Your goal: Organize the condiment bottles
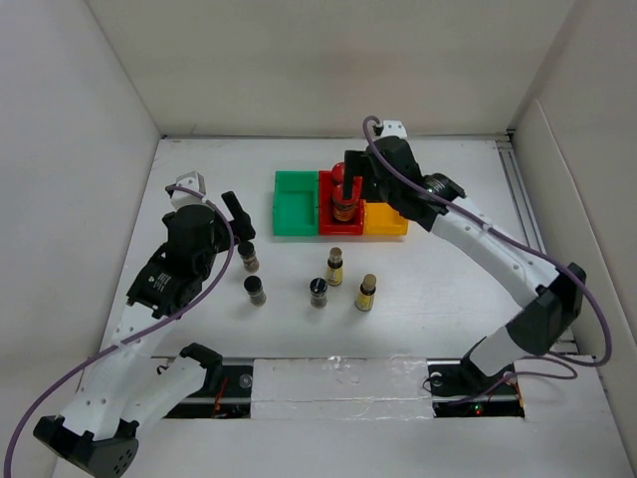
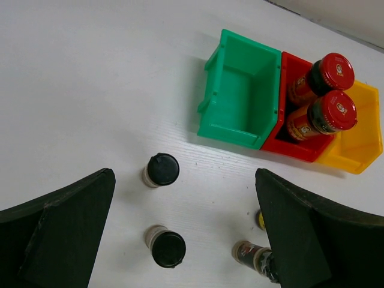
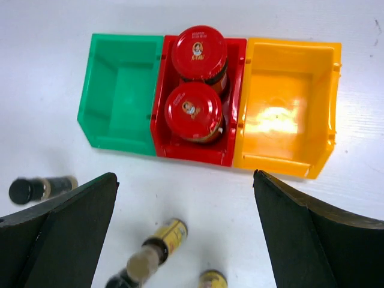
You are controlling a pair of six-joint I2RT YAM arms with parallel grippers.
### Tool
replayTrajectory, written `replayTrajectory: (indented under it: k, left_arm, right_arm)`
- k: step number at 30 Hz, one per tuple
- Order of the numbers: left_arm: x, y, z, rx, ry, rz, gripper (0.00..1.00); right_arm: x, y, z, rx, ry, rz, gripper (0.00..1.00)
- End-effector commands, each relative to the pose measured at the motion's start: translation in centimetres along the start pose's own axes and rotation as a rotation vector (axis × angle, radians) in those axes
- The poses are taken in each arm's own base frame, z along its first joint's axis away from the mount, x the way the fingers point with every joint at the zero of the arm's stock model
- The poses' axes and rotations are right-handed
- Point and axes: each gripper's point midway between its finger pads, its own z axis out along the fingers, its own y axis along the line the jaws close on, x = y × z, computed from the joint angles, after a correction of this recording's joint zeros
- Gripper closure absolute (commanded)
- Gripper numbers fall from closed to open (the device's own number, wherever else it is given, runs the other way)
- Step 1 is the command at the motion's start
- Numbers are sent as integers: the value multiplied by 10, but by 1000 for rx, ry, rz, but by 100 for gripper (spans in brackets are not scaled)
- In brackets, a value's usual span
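Two red-capped jars stand one behind the other in the red bin. My right gripper is moving, open, high above that bin, holding nothing. Three short black-capped bottles and two slim yellow-labelled bottles stand on the white table in front of the bins. My left gripper is open and empty over the two leftmost black-capped bottles; in the top view it is near the left one. The third black-capped bottle is partly hidden by a finger.
The green bin left of the red one and the yellow bin right of it hold nothing. White walls enclose the table on three sides. Both arm bases sit at the near edge.
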Motion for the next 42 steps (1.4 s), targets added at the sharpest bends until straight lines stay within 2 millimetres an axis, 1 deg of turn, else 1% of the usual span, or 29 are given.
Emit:
replayTrajectory:
  k: [1,2,3,4,5,8,9,10,11,12,15,16,18,20,21,22,23,24,26,27,28,30,32,34,35,38,39,40,42]
  left_arm:
    - [-7,6,-2,-28,-37,-17,1]
    - [-7,8,-1,-39,-36,-17,1]
    - [-7,9,-2,-41,-39,-18,1]
    - [-8,9,-3,-41,-43,-23,1]
    - [-8,9,-3,-45,-44,-24,1]
    - [-9,11,-3,-53,-46,-24,1]
    - [-8,11,-3,-53,-44,-27,1]
    - [-8,11,-3,-54,-45,-25,1]
    - [-9,12,-3,-56,-48,-27,1]
    - [-9,12,-3,-56,-48,-27,1]
    - [-8,11,-3,-57,-46,-25,1]
    - [-8,11,-2,-55,-44,-26,1]
    - [-7,11,-2,-53,-43,-24,1]
    - [-8,10,-3,-51,-43,-27,1]
    - [-7,11,-3,-51,-40,-25,1]
    - [-7,11,-2,-52,-42,-23,1]
    - [-7,10,-2,-47,-39,-21,1]
    - [-7,9,-2,-46,-38,-21,1]
    - [-7,9,-2,-43,-36,-20,1]
    - [-7,9,-2,-42,-38,-22,1]
    - [-7,9,-3,-43,-40,-23,1]
    - [-8,9,-4,-40,-44,-23,1]
    - [-7,8,-3,-35,-41,-23,1]
    - [-7,7,-3,-29,-39,-21,1]
    - [-7,7,-3,-27,-40,-21,1]
    - [-7,7,-3,-28,-40,-22,1]
    - [-7,6,-4,-24,-41,-23,1]
    - [-8,7,-4,-25,-42,-23,1]
    - [-8,6,-4,-23,-43,-23,1]
  right_arm:
    - [3,5,-34,-65,-5,-63,0]
    - [11,12,-42,-93,10,-88,1]
    - [22,11,-49,-97,41,-117,2]
    - [24,13,-59,-117,43,-127,3]
    - [34,21,-67,-149,64,-150,4]
    - [56,24,-81,-177,106,-180,8]
    - [66,26,-87,-179,128,-202,8]
    - [75,24,-89,-165,142,-197,9]
    - [80,16,-95,-125,138,-205,12]
    - [84,16,-97,-127,148,-216,12]
    - [100,-2,-101,-65,176,-228,16]
    - [105,-6,-100,-56,190,-233,16]
    - [118,-15,-100,-32,222,-236,19]
    - [129,-13,-106,-43,246,-237,23]
    - [134,-17,-106,-37,256,-237,24]
    - [140,-15,-107,-44,264,-235,25]
    - [144,-13,-107,-60,270,-231,27]
    - [155,-17,-104,-57,293,-239,28]
    - [165,-16,-100,-70,311,-237,31]
    - [174,-19,-97,-62,329,-247,33]
    - [179,-18,-94,-67,337,-252,33]
    - [183,-14,-88,-80,331,-256,38]
    - [192,-14,-83,-80,360,-267,40]
    - [195,-10,-79,-95,358,-273,41]
    - [200,-7,-75,-104,367,-276,41]
    - [209,-4,-69,-108,390,-283,42]
    - [209,-6,-66,-103,393,-280,44]
    - [212,-6,-65,-99,401,-283,48]
    - [217,-9,-63,-84,422,-291,53]
